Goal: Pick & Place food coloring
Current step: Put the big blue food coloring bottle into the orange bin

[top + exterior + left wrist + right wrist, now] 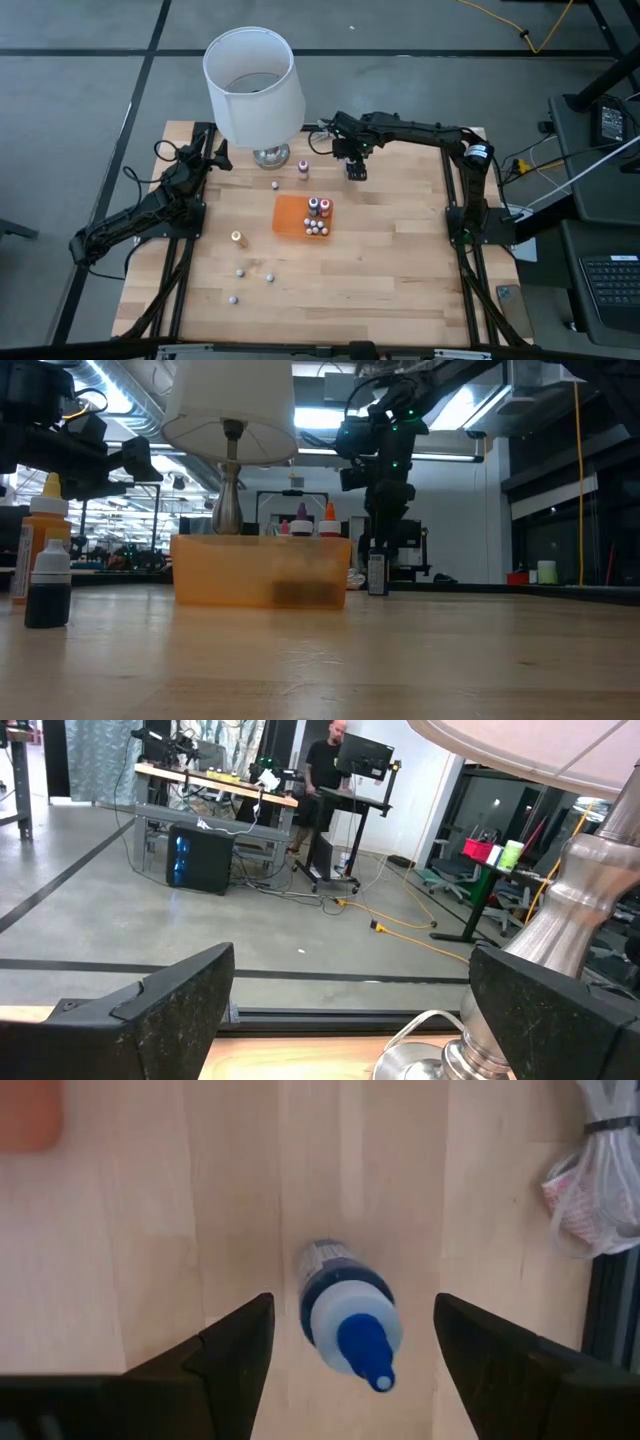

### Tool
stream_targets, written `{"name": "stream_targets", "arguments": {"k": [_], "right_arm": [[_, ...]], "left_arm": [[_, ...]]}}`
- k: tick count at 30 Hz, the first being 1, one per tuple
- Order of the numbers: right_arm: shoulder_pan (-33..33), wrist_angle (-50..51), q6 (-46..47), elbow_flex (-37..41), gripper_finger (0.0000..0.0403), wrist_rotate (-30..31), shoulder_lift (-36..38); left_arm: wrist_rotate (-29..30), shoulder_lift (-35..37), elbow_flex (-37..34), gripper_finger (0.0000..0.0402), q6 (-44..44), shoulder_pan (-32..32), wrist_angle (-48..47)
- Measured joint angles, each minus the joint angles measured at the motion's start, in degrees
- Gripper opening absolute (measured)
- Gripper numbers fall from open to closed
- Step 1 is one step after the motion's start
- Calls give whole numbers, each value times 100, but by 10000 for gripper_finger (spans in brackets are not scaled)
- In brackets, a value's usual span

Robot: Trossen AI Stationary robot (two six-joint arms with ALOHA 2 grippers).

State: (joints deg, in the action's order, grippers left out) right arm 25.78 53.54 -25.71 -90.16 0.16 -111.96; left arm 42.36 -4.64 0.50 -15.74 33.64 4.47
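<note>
We see the right gripper [350, 1370] poised directly above a blue-tipped food coloring bottle [346, 1318], standing on the table [380, 260] beyond the orange tray's [291, 217] far right corner. Its fingers are spread wide and hold nothing. We would descend straight, keep the bottle centred, then close gently. The left gripper [350, 1010], open and empty, waits beside the lamp [255, 85].

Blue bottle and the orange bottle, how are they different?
The blue bottle has a blue tip; the orange bottle has an orange body. The blue bottle sits between the right gripper's open fingers; the orange bottle stands alone, left of the tray. Both stand upright on the table, outside the tray. The left gripper waits by the lamp.
</note>
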Motion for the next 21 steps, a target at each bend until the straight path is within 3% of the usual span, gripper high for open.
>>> {"name": "stream_targets", "arguments": {"k": [13, 21], "right_arm": [[-22, 52, 15, 78, 271, -28, 0], [-24, -26, 232, 154, 229, -28, 0]], "left_arm": [[-1, 0, -1, 391, -1, 1, 0], [0, 0, 0, 391, 1, -1, 0]]}}
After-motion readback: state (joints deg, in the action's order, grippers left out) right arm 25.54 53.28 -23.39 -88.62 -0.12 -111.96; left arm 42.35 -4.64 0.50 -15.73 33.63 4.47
